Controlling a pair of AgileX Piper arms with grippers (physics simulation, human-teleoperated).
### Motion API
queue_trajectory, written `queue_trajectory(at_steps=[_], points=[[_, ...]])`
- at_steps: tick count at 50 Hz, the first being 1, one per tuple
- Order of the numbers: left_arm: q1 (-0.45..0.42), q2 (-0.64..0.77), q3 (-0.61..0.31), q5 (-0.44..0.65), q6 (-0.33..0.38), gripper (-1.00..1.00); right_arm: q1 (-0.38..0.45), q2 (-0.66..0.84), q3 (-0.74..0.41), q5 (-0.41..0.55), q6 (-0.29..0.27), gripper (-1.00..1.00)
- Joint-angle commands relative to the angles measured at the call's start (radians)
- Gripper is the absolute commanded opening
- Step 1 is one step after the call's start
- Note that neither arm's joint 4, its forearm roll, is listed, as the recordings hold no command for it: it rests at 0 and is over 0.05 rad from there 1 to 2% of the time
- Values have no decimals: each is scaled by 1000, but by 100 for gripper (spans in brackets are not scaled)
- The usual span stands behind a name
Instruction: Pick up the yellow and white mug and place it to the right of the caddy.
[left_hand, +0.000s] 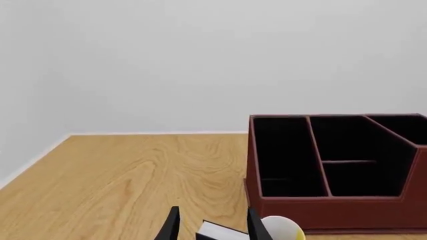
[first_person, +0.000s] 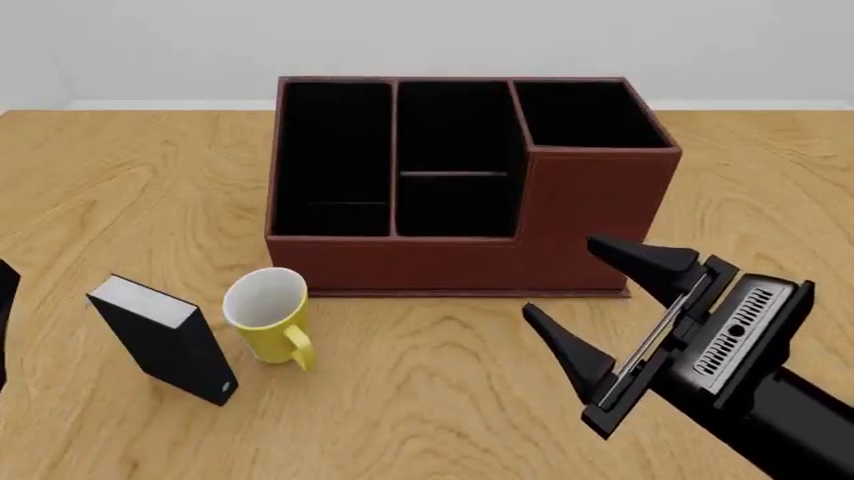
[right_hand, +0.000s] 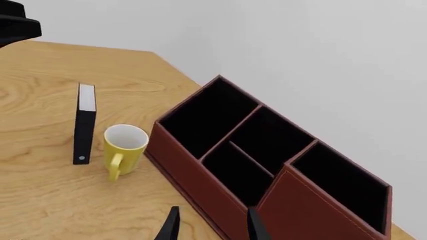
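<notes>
So your right pincer (first_person: 597, 299) is spread wide w/ nothing in it, hanging over the table (first_person: 441, 400) just in front of the caddy's (first_person: 461, 190) taller right corner. The yellow and white mug (first_person: 270, 315) sits upright on the table near the caddy's front left, apart from it, handle toward you. A small black box (first_person: 163, 338) stands just left of the mug. Left pincer (left_hand: 212, 227): only the fingertips show, parted, empty afaict, pointing past the box and mug.
</notes>
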Motion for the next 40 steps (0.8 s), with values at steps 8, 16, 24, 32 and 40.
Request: queue_trajectory(at_steps=[8,16,24,32,40], points=[[14,0,-22,11,-2,100,50,78,-44,-20,-24,100],[16,0,-37,22,-1,100,60,112,-57,-34,-22,100],[22,0,-47,30,-1,100,65,157,-79,-41,-17,100],[20,0,-48,30,2,100,76,204,-94,-64,-18,100],[25,0,-46,32,4,100,84,266,-100,-106,-32,100]])
